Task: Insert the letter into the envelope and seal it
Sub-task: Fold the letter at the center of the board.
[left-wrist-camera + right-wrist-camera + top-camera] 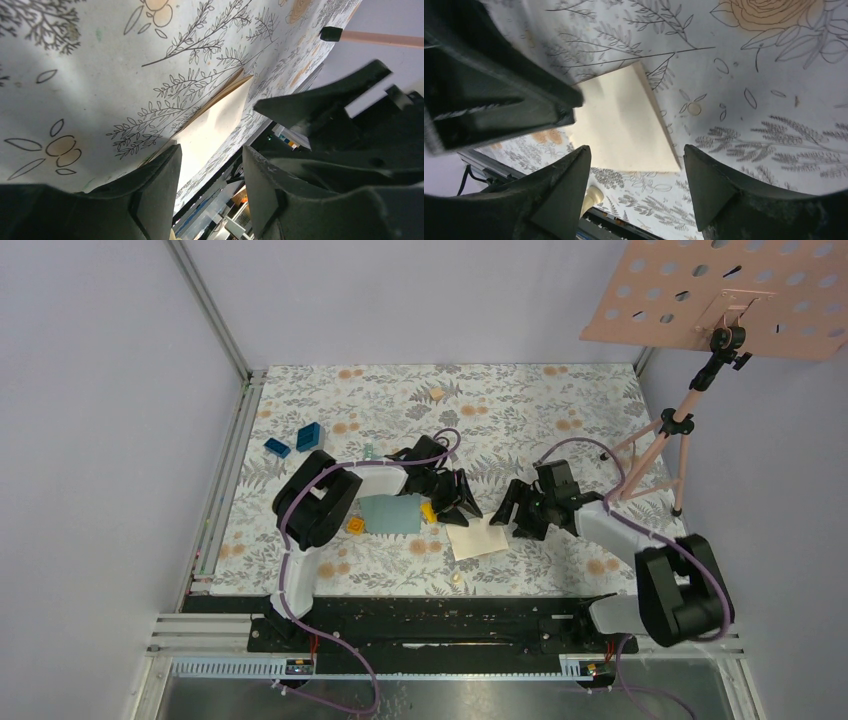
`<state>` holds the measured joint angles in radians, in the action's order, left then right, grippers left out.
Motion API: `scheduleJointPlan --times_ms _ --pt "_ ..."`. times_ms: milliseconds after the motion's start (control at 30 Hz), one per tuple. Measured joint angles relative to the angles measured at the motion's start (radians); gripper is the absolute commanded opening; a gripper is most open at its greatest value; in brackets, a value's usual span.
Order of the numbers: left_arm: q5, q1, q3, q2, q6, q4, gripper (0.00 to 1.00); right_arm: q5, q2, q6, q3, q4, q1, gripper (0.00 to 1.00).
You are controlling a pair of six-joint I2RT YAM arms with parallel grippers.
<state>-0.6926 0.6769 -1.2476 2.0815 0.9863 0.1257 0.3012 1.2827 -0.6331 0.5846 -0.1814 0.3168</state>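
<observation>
The letter (477, 538) lies flat on the floral table cover (520, 400), outside the envelope (390, 513) and just to its right, between the two arms. The teal envelope rests flat under the left arm's forearm. From above I cannot tell whether its flap is open.

The left gripper (458, 502) hangs low at the letter's far-left corner, its jaws parted and empty; its wrist view shows the sheet (215, 125) just beyond the fingertips. The right gripper (517, 512) stands at the letter's right edge with its jaws spread wide, holding nothing. In its wrist view the cream sheet (624, 120) lies on the cover between the fingers.

The step in hand looks like picking up the letter; insertion and sealing are not yet done. The next move calls for lifting a thin edge off the cover without creasing it, then carrying it to the envelope's mouth while the other gripper steadies the envelope.
</observation>
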Motion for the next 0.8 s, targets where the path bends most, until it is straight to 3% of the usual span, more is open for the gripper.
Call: scheduleJointPlan --times_ms 133,400,533,800 --pt "-0.002 0.0 0.0 0.0 -0.003 0.001 0.5 0.063 0.106 -0.023 0.012 0.022 -0.008 0.79" --pt "-0.005 0.002 0.0 0.0 -0.004 0.004 0.5 0.109 0.02 -0.172 -0.146 0.248 -0.01 0.78" --pt "-0.005 0.003 0.0 0.0 -0.004 0.005 0.5 0.063 -0.111 -0.247 -0.256 0.306 -0.01 0.79" --pt "-0.004 0.005 -0.003 0.0 -0.014 0.013 0.5 -0.065 -0.455 -0.365 -0.421 0.217 -0.001 0.73"
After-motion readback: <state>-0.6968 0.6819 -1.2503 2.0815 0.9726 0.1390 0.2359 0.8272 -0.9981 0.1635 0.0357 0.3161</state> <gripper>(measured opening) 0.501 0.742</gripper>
